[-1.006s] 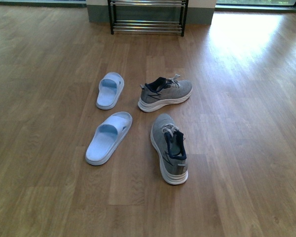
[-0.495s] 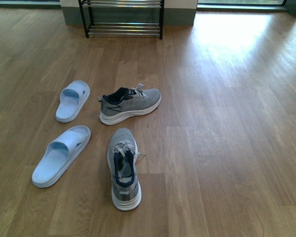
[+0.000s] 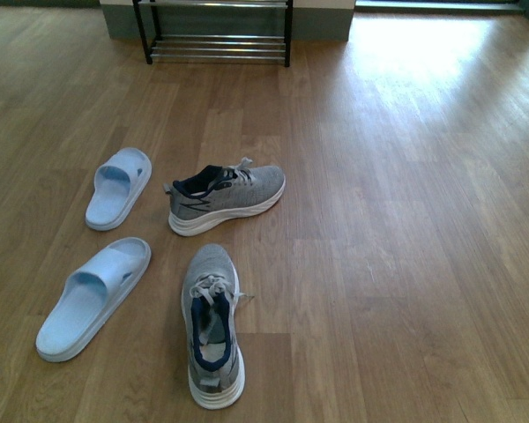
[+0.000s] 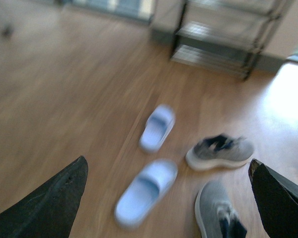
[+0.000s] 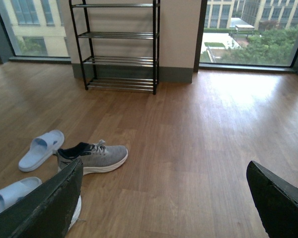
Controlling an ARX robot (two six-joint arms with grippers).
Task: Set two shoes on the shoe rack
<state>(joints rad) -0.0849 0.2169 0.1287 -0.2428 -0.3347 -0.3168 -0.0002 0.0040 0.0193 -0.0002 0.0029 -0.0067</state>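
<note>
Both grey sneakers on wood floor, well short of shoe rack at floor's far edge. Far sneaker lies crosswise, black zigzag on its side; any lettering too small to read. Near sneaker points toe-first twd rack. Two pale-blue slippers just beside them. L hand & R hand: fingers wide apart, holding nothing.
</note>
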